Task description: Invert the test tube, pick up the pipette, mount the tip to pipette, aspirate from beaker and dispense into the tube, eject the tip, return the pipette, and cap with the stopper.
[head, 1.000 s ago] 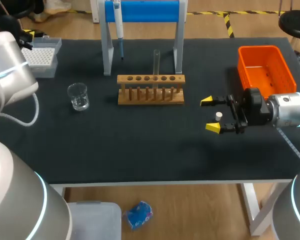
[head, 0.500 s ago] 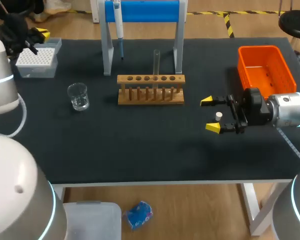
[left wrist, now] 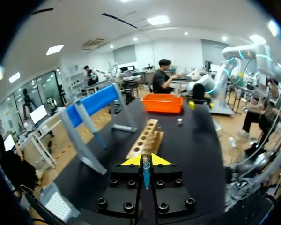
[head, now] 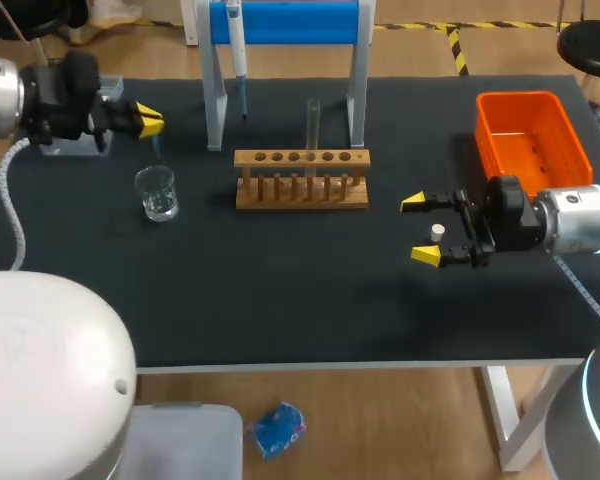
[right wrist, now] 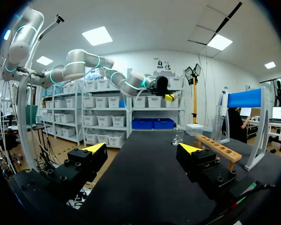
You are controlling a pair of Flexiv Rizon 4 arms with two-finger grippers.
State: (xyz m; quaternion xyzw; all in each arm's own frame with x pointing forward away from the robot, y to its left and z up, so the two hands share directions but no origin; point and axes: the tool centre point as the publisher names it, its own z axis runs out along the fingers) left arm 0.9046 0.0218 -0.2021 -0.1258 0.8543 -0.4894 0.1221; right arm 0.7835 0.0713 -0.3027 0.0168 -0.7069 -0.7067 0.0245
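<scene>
The left gripper pinches a blue tip near the beaker. The right gripper is spread wide, with the stopper on the table below it.

Matt black table; wooden rack; clear glass beaker; glossy orange plastic bin

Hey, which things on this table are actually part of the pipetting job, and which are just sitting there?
Part of the job:
clear glass beaker
glass test tube in the wooden rack
white pipette on the blue stand
blue pipette tip held by the left gripper
small white stopper on the table below the open right gripper

Just lying about:
orange plastic bin, not named in the task
</scene>
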